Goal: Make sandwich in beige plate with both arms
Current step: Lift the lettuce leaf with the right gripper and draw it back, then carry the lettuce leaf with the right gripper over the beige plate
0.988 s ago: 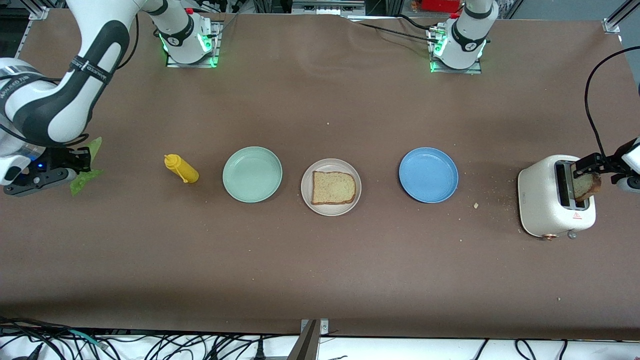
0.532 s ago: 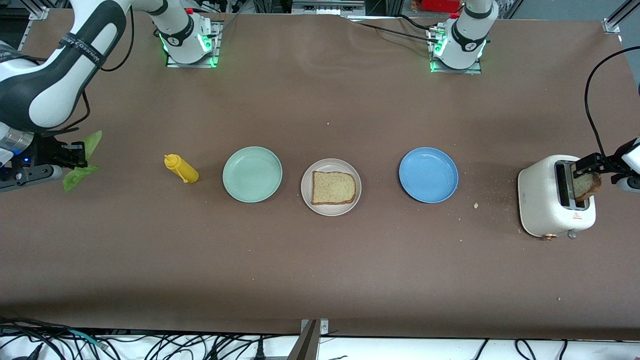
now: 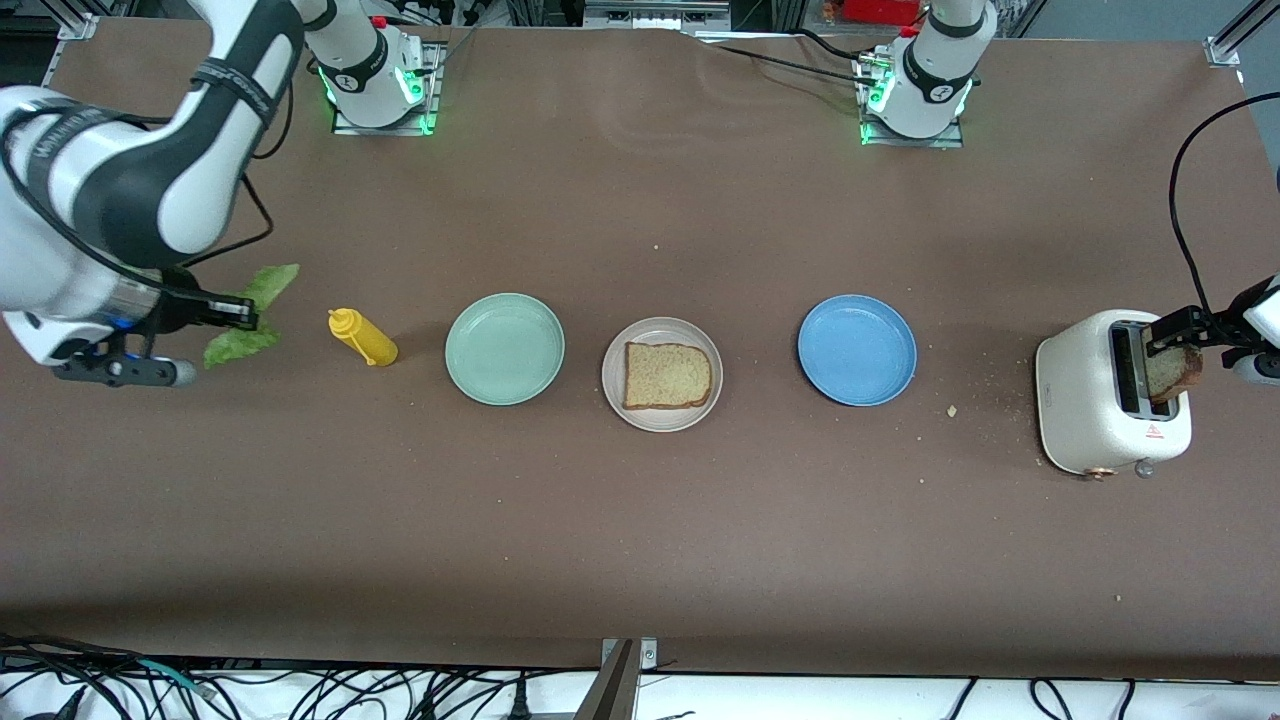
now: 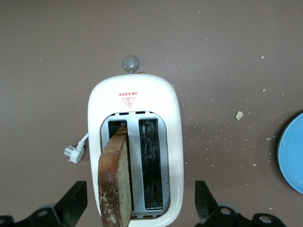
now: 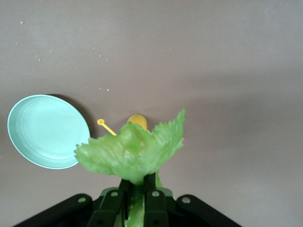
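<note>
One square slice of brown bread with a darker crust lies flat in the round, shallow beige plate at the middle of the table. A second, toasted slice stands in one slot of the white toaster at the left arm's end; the left tool hangs over it, spread wide. The right tool pinches one crinkled green lettuce leaf above the table beside a yellow squeeze bottle. Two more plates, mint green and blue, flank the beige one.
</note>
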`<state>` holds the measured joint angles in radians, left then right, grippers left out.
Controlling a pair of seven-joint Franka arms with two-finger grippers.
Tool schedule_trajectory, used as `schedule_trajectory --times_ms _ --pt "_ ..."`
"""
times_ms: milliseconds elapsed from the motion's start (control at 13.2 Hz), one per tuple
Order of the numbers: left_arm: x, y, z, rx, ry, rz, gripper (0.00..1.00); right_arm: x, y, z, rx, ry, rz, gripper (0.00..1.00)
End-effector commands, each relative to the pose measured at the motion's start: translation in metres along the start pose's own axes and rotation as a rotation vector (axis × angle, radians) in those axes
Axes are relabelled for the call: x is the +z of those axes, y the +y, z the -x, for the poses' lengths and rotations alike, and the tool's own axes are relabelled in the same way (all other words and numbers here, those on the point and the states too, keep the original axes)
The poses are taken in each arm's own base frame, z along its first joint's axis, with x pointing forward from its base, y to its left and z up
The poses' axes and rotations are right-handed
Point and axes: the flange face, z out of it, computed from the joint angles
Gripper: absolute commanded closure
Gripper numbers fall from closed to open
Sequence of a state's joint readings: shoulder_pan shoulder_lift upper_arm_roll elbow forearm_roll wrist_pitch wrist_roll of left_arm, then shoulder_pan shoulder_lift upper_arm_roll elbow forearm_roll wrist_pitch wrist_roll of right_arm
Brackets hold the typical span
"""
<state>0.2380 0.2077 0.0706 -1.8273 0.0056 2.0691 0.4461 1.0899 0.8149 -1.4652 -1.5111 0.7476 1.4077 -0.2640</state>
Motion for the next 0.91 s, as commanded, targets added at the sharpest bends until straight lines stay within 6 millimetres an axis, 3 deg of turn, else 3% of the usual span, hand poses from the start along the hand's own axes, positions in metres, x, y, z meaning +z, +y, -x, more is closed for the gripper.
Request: schedule_trajectory --times_ms 0,228,608,760,836 --pt "-0.005 0.001 0.004 0.000 0.003 0.014 0.00 -0.017 -0.031 -0.007 0.047 -0.014 -0.004 1.00" --pt "-0.005 0.001 0.004 0.000 0.003 0.014 0.00 -0.010 -0.077 -0.013 0.121 -0.030 -0.011 1.00" --pt "-0.005 0.001 0.004 0.000 0.003 0.014 0.00 0.026 -0.183 -0.004 0.280 0.015 -0.011 1.00" --pt "-0.004 0.001 0.003 0.000 0.001 0.015 0.00 0.042 -0.220 0.000 0.329 0.047 -0.029 1.00" --pt "-0.004 0.001 0.003 0.000 0.001 0.015 0.00 0.048 -0.230 -0.001 0.354 0.055 -0.041 1.00"
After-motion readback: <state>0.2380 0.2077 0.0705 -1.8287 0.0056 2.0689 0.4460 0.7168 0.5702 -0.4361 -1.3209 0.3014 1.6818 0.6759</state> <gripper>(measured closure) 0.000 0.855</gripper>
